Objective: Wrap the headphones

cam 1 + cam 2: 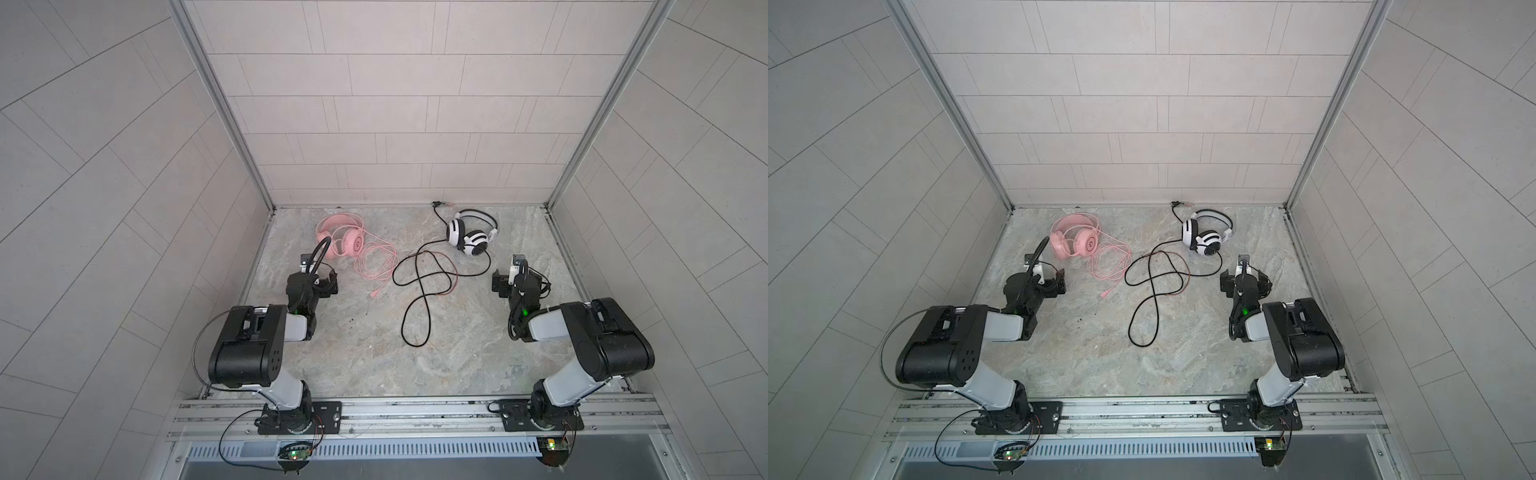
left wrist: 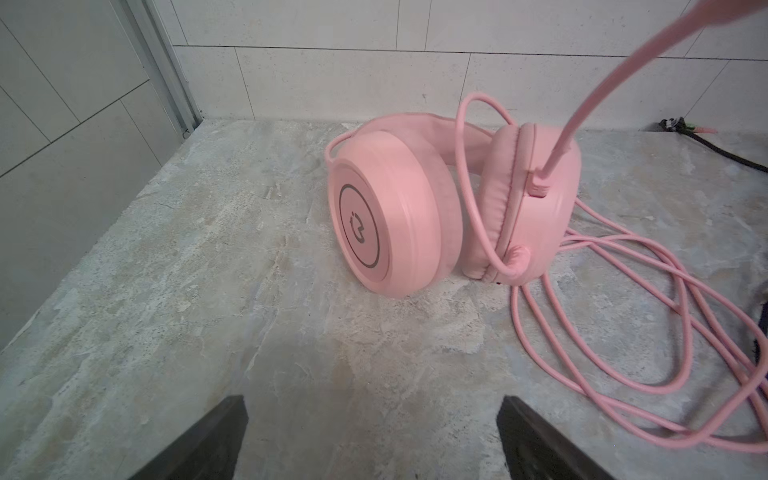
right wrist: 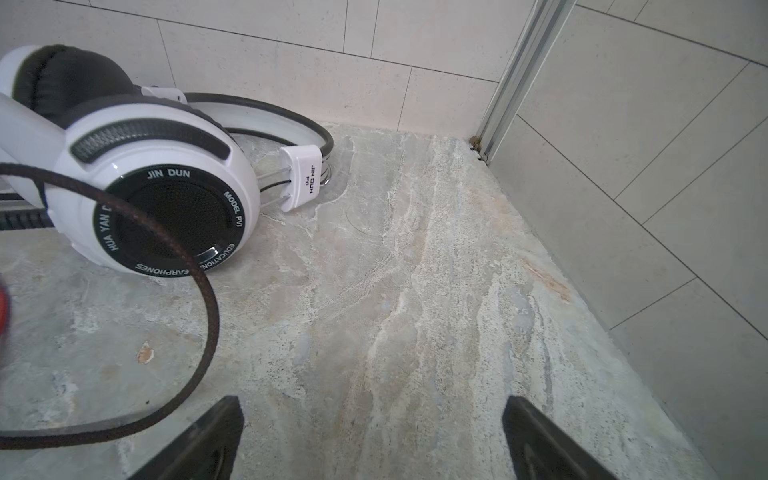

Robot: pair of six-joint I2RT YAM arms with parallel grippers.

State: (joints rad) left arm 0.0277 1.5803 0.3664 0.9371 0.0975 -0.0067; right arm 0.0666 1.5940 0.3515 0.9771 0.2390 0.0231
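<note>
now wide open and empty: left tool (image 2: pixel 370 405) facing pink headset (image 2: pixel 436 199), right tool (image 3: pixel 372 405) near striped headset (image 3: pixel 137 187); both headsets lying on surface (image 1: pixel 374 357) near back wall (image 1: pixel 395 124), pink cable (image 2: pixel 459 158) and black cable (image 3: pixel 210 316) sprawled loose.

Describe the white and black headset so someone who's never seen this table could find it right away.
Start at the tiled back wall and drop to the grey marbled tabletop below. Near that wall, right of centre in both top views, lies the white-and-black striped over-ear headset. Unlike the all-pink headset to its left, it trails a long black cable.
</note>
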